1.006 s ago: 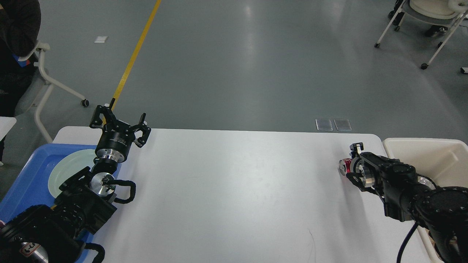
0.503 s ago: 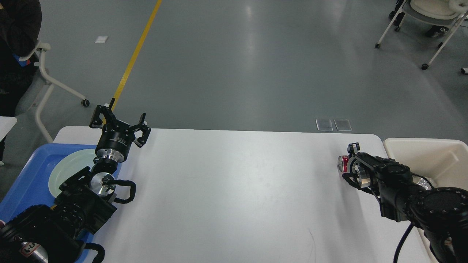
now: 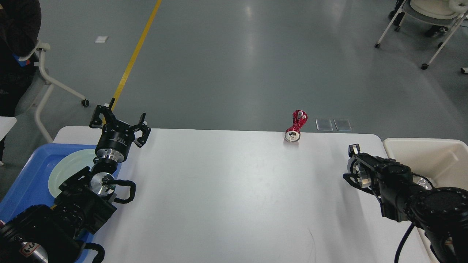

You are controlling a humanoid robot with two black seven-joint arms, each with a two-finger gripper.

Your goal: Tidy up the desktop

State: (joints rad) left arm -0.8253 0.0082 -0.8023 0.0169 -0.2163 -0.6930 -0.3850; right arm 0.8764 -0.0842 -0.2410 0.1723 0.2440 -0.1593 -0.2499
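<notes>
The white tabletop (image 3: pixel 234 193) spreads wide in front of me, filling the lower part of the view from the blue tray (image 3: pixel 25 182) at my left to the beige bin (image 3: pixel 438 153) at my right. A crushed red can (image 3: pixel 295 127) lies at the tabletop's far edge, right of centre, its silver end facing me and its pinched body reaching past the edge. My left claw (image 3: pixel 119 122) points level and forward over the far left corner of the tabletop, its fingers spread wide with nothing between them. Nearer me and to its left, a pale green plate (image 3: pixel 64 171) rests in the blue tray, partly hidden by my arm. My right claw (image 3: pixel 351 164) hangs low over the right side of the tabletop, beside the beige bin and well apart from the can; I see it nearly end-on and dark, so I cannot tell whether its fingers are parted or together. Nothing shows in its grasp.
</notes>
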